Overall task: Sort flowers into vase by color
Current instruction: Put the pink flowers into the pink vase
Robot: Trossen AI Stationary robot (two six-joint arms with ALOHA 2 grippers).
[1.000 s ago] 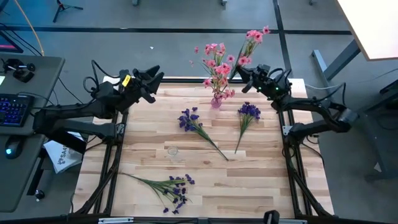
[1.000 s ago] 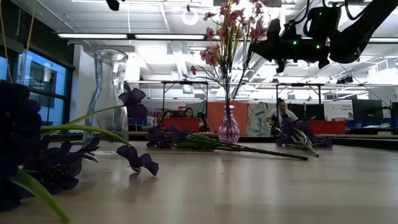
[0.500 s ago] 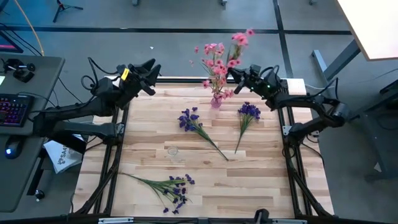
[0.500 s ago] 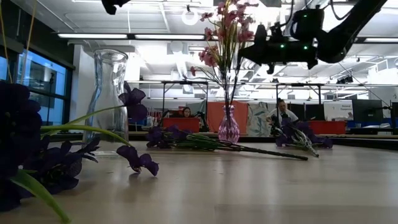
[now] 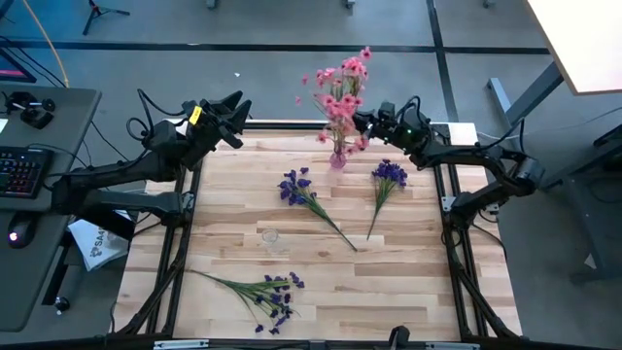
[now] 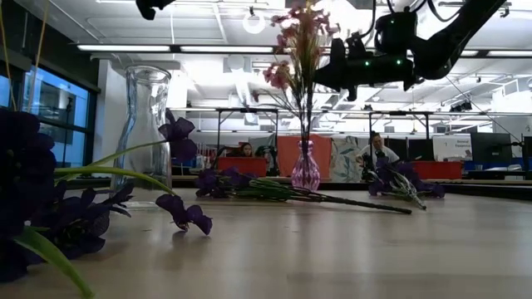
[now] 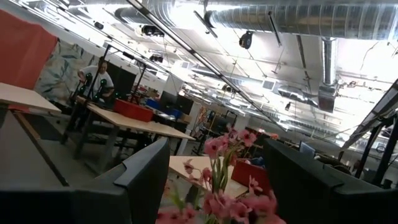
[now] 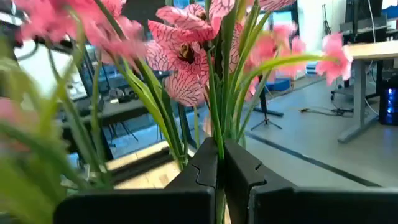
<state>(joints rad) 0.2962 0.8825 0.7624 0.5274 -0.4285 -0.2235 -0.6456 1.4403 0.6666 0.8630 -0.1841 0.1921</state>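
Pink sprig (image 5: 346,76) stands pinched in the right pincer (image 5: 363,124) directly above the pink vase (image 5: 337,157), apparently for stem insertion, while the left pincer (image 5: 236,105), spread, waits well aside.

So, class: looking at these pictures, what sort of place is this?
Probably an open robotics lab or workshop: bare ceiling ducts, rows of workbenches with a person seated behind, and a keyboard beside the wooden table.

My two arms are dark, jointed and looped with thin black cables; the left arm (image 5: 117,175) carries a small yellow tag near its wrist, the right arm (image 5: 476,160) shows tiny green lights
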